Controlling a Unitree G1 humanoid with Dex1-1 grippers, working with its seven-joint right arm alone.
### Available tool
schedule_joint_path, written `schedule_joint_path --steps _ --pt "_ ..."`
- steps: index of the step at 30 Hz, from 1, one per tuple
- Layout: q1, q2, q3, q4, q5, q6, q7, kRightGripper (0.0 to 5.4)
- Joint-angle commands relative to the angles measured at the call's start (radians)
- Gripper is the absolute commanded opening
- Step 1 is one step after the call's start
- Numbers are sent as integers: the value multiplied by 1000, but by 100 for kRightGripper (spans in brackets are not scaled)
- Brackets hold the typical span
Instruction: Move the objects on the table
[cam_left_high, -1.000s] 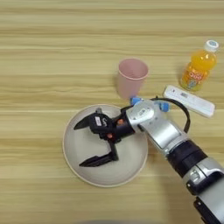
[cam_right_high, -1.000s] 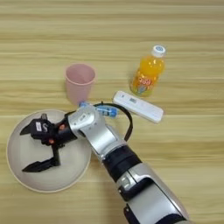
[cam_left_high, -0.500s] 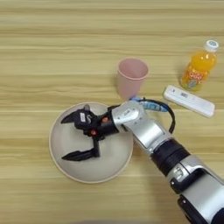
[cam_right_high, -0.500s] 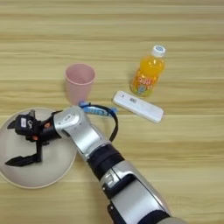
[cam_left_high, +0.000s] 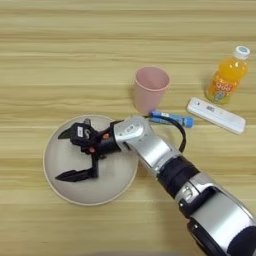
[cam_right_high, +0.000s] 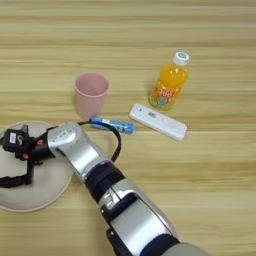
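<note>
My right gripper (cam_left_high: 61, 155) reaches left across the table (cam_left_high: 60, 60), open, its two black fingers spread above the large beige plate (cam_left_high: 115, 180) with nothing between them. The lower finger (cam_left_high: 75, 175) lies low on the plate's surface. In the right eye view the gripper (cam_right_high: 6, 162) sits at the left edge over the plate (cam_right_high: 45, 192). The pink cup (cam_left_high: 151, 88) stands upright behind my forearm. A small blue tube (cam_left_high: 172, 119) lies just right of the cup. The white remote-like device (cam_left_high: 216, 115) lies further right, and the orange juice bottle (cam_left_high: 227, 75) stands beyond it.
My silver forearm (cam_left_high: 155, 155) crosses from the bottom right to the plate, passing just in front of the cup and the blue tube. A black cable (cam_left_high: 177, 132) loops off the wrist near the tube.
The gripper has travelled left, and the plate has slid left under it. The cup, tube, remote-like device and bottle have stayed put.
</note>
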Motion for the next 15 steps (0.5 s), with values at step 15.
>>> schedule_joint_path --steps 15 --pt "-71 28 -81 -175 63 24 -14 539"
